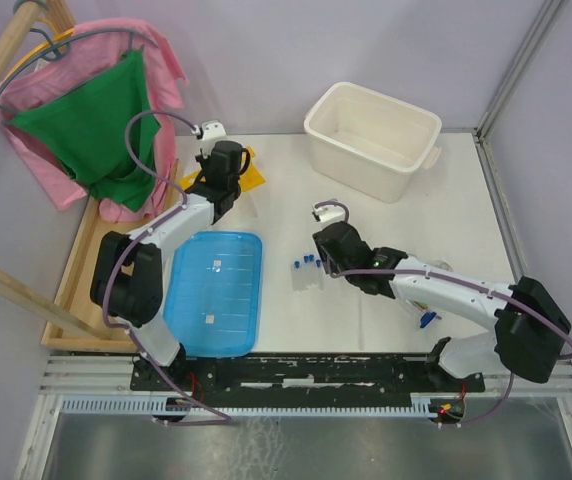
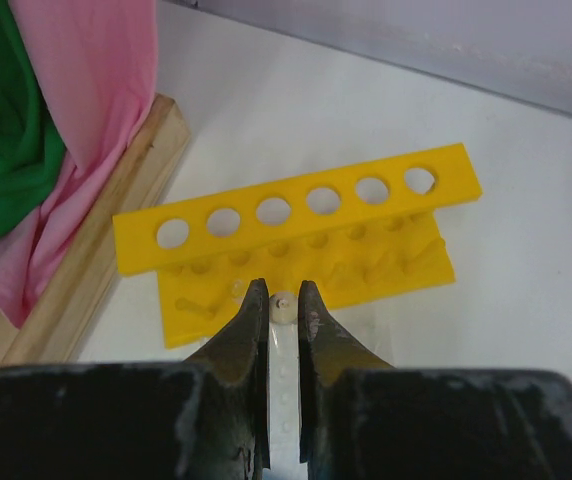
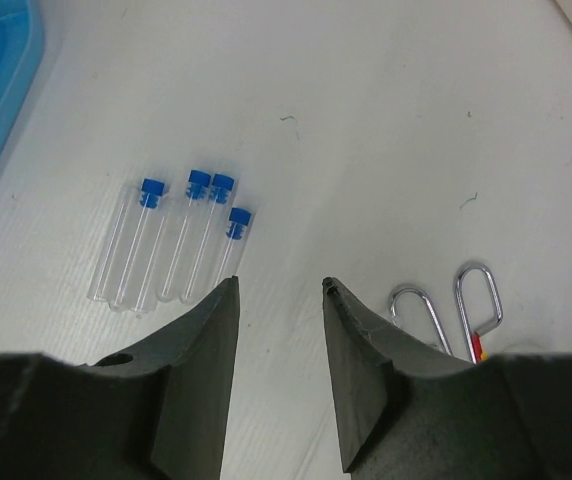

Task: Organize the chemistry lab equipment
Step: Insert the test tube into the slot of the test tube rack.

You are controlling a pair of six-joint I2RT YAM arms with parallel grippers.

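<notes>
Left jaws carry a tube to the rack while the right jaws wait open beside the loose tubes.

The left jaws are almost together, clamped on a small clear tube (image 2: pixel 282 306) whose long axis runs straight out along them, rounded end leading toward 12 o'clock. Just past that end, the yellow tube rack (image 2: pixel 296 208) lies across the wrist view from 9 to 3 o'clock, with its row of six holes open, so the next move is likely to line the tube up with a hole. The right jaws stand apart and hold nothing over the desk (image 3: pixel 386 110). Four blue-capped tubes (image 3: pixel 178 240) lie side by side at their 11 o'clock, caps pointing away and long axes running roughly 12 to 6. That puts the right arm much nearer to them. The loop handles of the metal tongs (image 3: pixel 474 300) lie at 3 o'clock.
</notes>
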